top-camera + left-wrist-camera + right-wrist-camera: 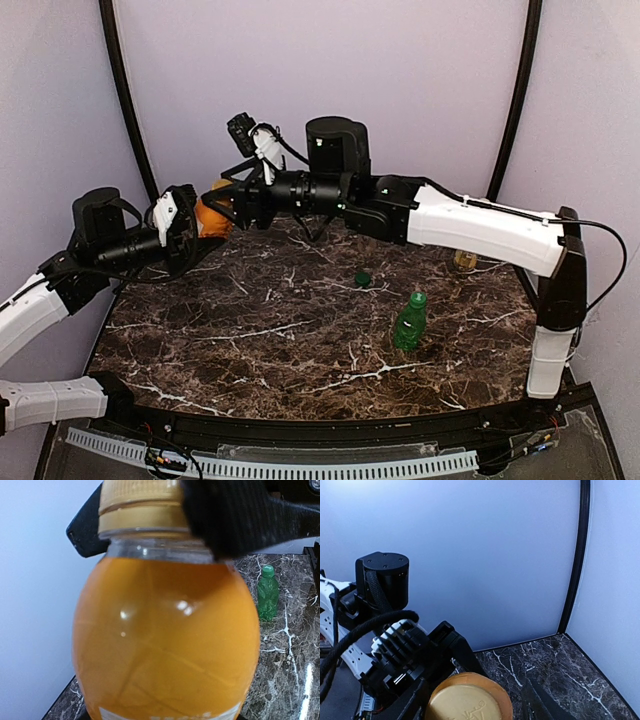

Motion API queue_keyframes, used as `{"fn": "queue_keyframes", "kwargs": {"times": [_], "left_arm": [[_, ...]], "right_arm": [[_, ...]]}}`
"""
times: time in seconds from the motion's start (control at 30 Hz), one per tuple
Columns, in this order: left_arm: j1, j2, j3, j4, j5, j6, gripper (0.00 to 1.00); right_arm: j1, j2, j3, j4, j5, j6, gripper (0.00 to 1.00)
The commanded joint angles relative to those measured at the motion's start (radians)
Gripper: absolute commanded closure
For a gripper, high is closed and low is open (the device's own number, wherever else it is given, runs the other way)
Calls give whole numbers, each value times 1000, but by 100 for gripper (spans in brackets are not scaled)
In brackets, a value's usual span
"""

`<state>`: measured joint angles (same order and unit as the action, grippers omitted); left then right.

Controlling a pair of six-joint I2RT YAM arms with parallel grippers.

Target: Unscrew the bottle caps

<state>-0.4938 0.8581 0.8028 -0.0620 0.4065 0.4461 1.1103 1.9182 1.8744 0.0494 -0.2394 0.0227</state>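
1. Bracketing the tan cap [469, 701], your right gripper [236, 206] has its fingers [235, 520] on opposite sides of it. The pads are not pinching but only lie just beside the plastic.
2. Expect that cap to be light, stiff and faintly ribbed. Grip around its skirt, not on the smooth top.
3. Treat the orange bottle [165, 645] under it as full, fairly heavy, thin-walled and slick. The left gripper [190, 232] clamps it, holding it off the table [250, 340] at the far left.
4. Your right arm stretches across, nearly level, with the wrist pointing left. The left forearm reaches inward to meet it.
5. Farther out, a bright green cap [418, 298] tops the upright green bottle [408, 325], and a dark green cap [363, 279] lies loose nearby.
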Motion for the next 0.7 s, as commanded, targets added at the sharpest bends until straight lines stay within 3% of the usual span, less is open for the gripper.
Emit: {"fn": "queue_keyframes", "kwargs": {"times": [0.0,0.13,0.27,0.5,0.67], "left_arm": [[-3,-24,-12,-17,-75,140,64],[-3,-14,-61,60,-339,409,65],[-3,1,-89,161,-500,539,68],[-4,4,-98,195,-543,596,69],[-6,1,-109,198,-529,612,69]], "right_arm": [[-23,-34,48,-83,3,59,33],[-36,-37,119,-214,62,187,31],[-40,-43,109,-253,109,280,29],[-43,55,206,-345,124,341,19],[-53,113,278,-350,55,368,20]]}}
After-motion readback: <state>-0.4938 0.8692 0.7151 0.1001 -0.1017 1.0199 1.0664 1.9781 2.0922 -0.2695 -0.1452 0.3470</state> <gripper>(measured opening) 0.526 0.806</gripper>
